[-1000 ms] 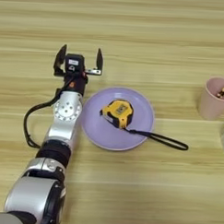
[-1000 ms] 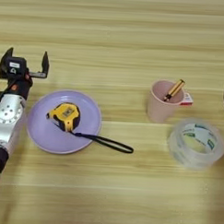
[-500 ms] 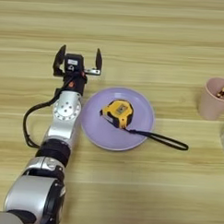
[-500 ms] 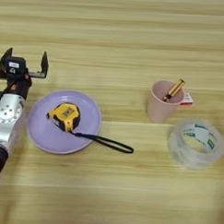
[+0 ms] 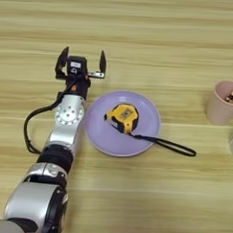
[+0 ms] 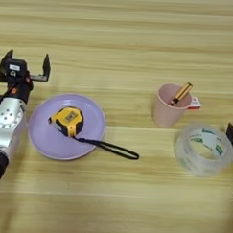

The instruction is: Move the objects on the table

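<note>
A round lavender plate (image 5: 99,128) lies left of the table's middle. On it rests a yellow-and-black tape measure (image 5: 123,118). Its black strap (image 5: 171,146) trails over the rim onto the wood to the right. My left gripper (image 5: 82,60) stands open just beyond the plate's far left rim, holding nothing. A wide clear tape roll (image 6: 203,149) lies flat at the right. A black tip of my right gripper (image 6: 231,135) pokes in at the right edge, close beside the roll.
A pink cup (image 6: 168,109) with an orange-yellow pen (image 6: 181,93) leaning in it stands just behind the tape roll. A small red-and-white tag (image 6: 195,103) lies at the cup's right side. My left forearm (image 5: 66,121) runs along the plate's left side.
My right gripper's black tip showed higher at the right edge a second ago, was gone half a second ago, and now shows lower, beside the tape roll. Nothing else has moved.
</note>
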You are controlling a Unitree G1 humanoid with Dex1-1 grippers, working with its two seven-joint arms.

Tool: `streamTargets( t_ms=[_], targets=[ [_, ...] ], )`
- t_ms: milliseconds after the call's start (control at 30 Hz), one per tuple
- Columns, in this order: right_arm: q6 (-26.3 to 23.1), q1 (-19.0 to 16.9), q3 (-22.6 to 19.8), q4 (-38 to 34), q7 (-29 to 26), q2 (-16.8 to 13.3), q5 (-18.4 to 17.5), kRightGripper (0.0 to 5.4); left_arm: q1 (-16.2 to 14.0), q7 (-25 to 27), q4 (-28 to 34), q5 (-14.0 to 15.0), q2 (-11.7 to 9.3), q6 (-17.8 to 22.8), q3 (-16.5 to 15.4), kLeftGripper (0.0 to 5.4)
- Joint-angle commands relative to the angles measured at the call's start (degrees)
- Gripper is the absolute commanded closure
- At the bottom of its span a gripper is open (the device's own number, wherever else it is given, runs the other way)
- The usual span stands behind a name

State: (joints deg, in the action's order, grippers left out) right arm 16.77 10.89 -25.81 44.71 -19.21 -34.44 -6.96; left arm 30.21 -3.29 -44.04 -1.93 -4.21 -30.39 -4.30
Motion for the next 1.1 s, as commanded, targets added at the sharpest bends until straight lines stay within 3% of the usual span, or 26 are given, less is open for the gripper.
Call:
streamTargets(
  t_ms=[33,267,467,667,867,1100],
  targets=[
    [-1.35,0.32,0.68,0.12,0.50,-1.92,0.01,0.02,1.08,0.21,-0.60,0.18,-0.53,-0.32,-0.29,0.00],
    [-3.27,-1.72,1.45,-2.36,0.57,-1.89,-0.19,0.02,1.10,0.21,-0.68,0.18,-0.65,-0.35,-0.31,0.00],
    [-11.80,-10.28,4.53,-18.33,-0.22,-0.83,0.79,0.02,1.15,0.20,-0.73,0.25,-0.75,-0.35,-0.31,0.00],
    [-18.37,-14.70,5.73,-26.83,0.08,-0.82,1.58,0.02,1.23,0.17,-0.95,0.23,-0.79,-0.46,-0.28,0.00],
    [-23.83,-17.61,7.05,-35.10,-0.08,1.50,0.29,0.02,1.21,0.21,-0.99,0.24,-0.90,-0.51,-0.30,0.00],
    [-29.82,-19.74,11.41,-45.47,-0.12,6.24,-0.21,0.02,1.08,0.23,-0.76,0.34,-0.88,-0.50,-0.27,0.00]
  ],
)
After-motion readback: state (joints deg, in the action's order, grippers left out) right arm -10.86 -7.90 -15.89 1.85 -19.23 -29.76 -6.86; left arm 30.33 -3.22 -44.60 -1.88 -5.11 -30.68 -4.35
